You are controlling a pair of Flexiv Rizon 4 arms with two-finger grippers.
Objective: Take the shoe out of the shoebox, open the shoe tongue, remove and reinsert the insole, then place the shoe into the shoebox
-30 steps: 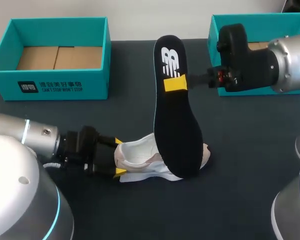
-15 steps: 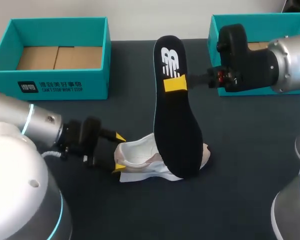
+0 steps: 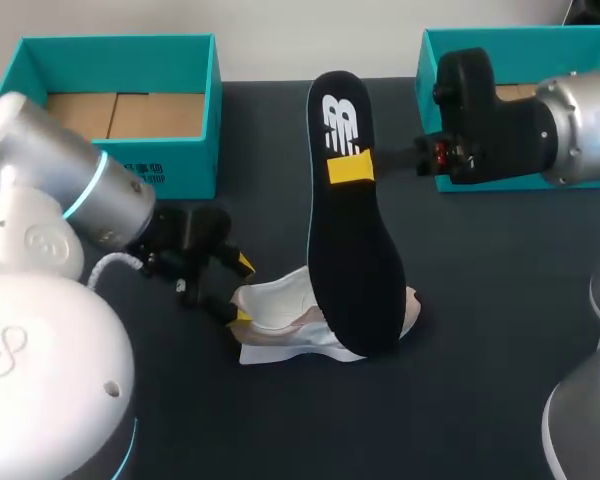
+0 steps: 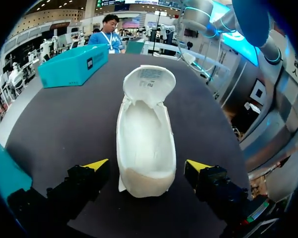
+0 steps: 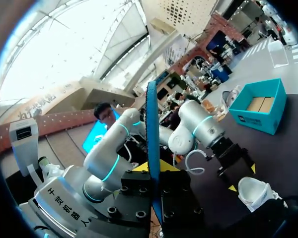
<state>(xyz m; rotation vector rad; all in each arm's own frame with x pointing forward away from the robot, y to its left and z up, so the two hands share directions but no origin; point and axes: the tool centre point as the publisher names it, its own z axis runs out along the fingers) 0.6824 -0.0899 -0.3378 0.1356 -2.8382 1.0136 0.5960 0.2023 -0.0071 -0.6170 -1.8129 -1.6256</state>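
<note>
A white shoe (image 3: 290, 325) lies on the dark table, tongue pulled open, its inside bare in the left wrist view (image 4: 145, 134). My left gripper (image 3: 242, 290) is open at the heel; its yellow tips (image 4: 97, 164) stand either side of the heel with gaps. My right gripper (image 3: 350, 165) is shut on the black insole (image 3: 355, 250), which it holds upright above the table, its lower end covering part of the shoe. In the right wrist view the insole (image 5: 151, 124) shows edge-on between that gripper's (image 5: 153, 168) fingers, with the shoe (image 5: 256, 191) off to the right.
A teal shoebox (image 3: 110, 110) with a cardboard floor stands at the back left. A second teal box (image 3: 500, 50) sits at the back right, partly behind my right arm. My left arm's big joints fill the near left corner.
My left arm has swung up and round, so its gripper now meets the heel from the back left. Shoe, insole and right arm have stayed put.
</note>
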